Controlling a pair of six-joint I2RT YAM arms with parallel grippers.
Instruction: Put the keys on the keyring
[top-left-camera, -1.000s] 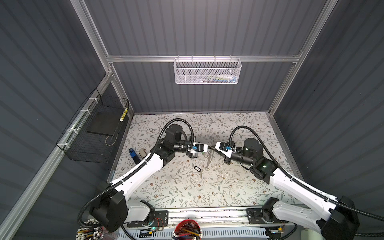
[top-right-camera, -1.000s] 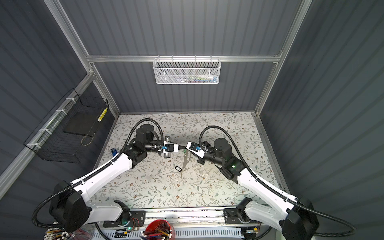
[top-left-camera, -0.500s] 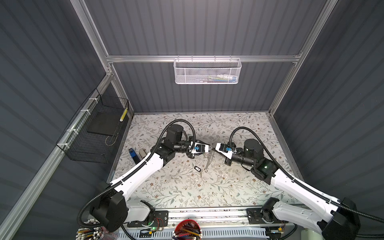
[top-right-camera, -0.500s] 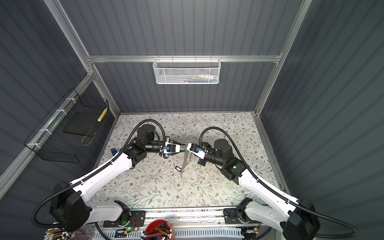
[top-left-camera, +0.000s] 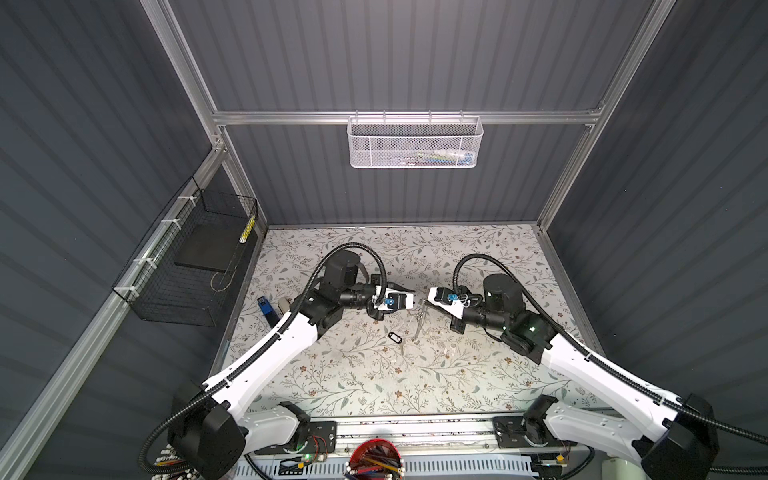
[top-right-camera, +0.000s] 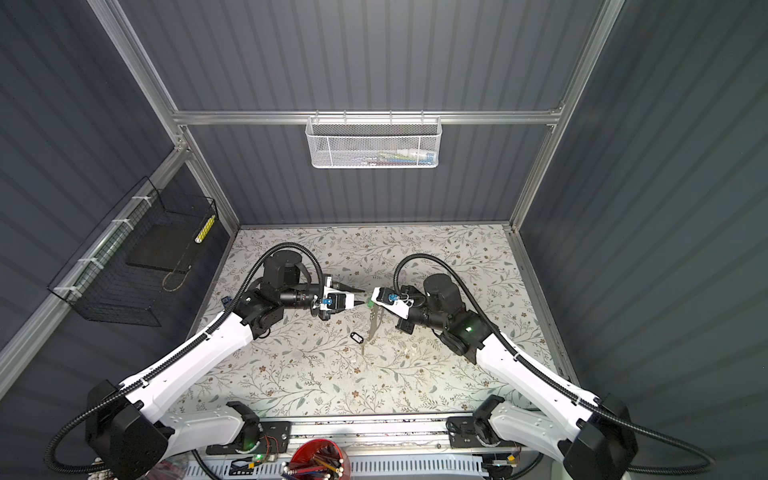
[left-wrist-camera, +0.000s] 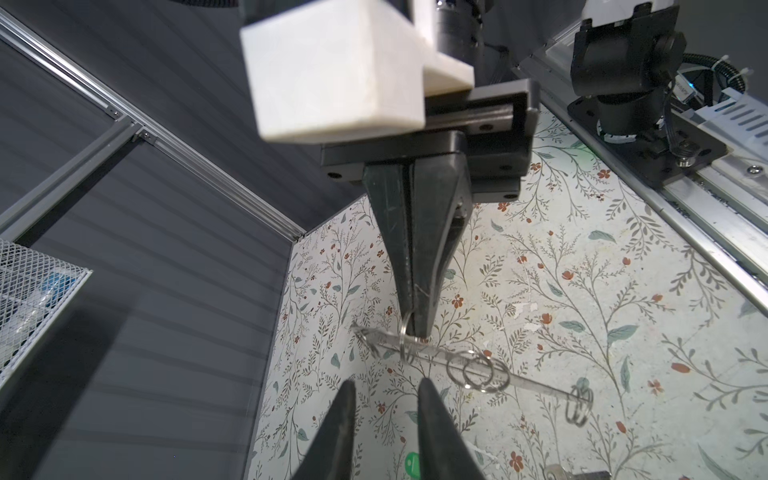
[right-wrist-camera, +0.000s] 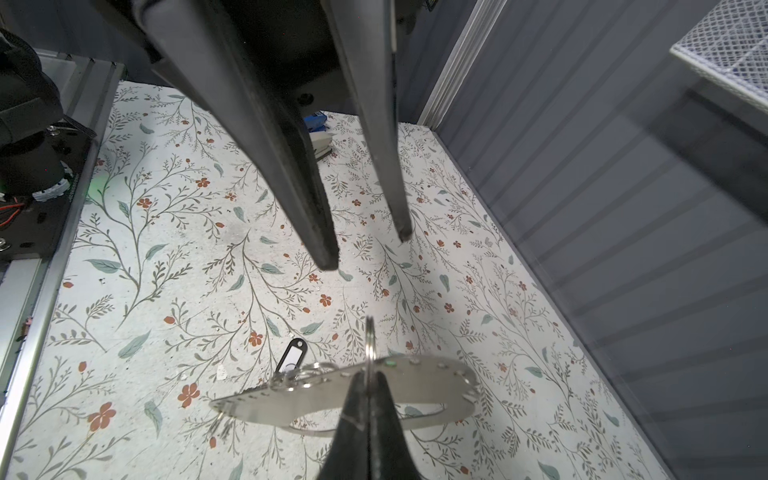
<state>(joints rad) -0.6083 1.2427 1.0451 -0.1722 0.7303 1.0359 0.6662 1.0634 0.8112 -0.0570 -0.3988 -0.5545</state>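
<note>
Right wrist view has the keyring (right-wrist-camera: 428, 384) in the lower middle of the frame, a flat grey plate with an oval cutout, lifted off the table (right-wrist-camera: 166, 270) and hanging with its long side roughly level. The right gripper (right-wrist-camera: 368, 380) is clamped tight on one small metal ring (right-wrist-camera: 370, 336) at the plate's upper edge, and that pinch is all that carries it. More rings (right-wrist-camera: 307, 374) bunch at the plate's left end. Just beyond the plate, towards the frame's centre, the key with the black-rimmed clear tag (right-wrist-camera: 291, 353) lies on the flowered tabletop, apart from the plate. From the left wrist view a green tag (left-wrist-camera: 411, 460) and a silver key (left-wrist-camera: 575, 473) peek in at the bottom edge; from where I stand I cannot tell whether they hang on the plate or lie loose. Facing the plate from the top of the right wrist frame, the left gripper (right-wrist-camera: 366, 249) has its two dark fingers parted and nothing between them, near the plate but not touching it. In both top views the two arms meet nose to nose mid-table. Further out, a blue stapler (top-left-camera: 266, 309) sits at the left edge of the table, a black wire basket (top-left-camera: 195, 266) hangs on the left wall and a white mesh basket (top-left-camera: 413, 143) on the back rail.
</note>
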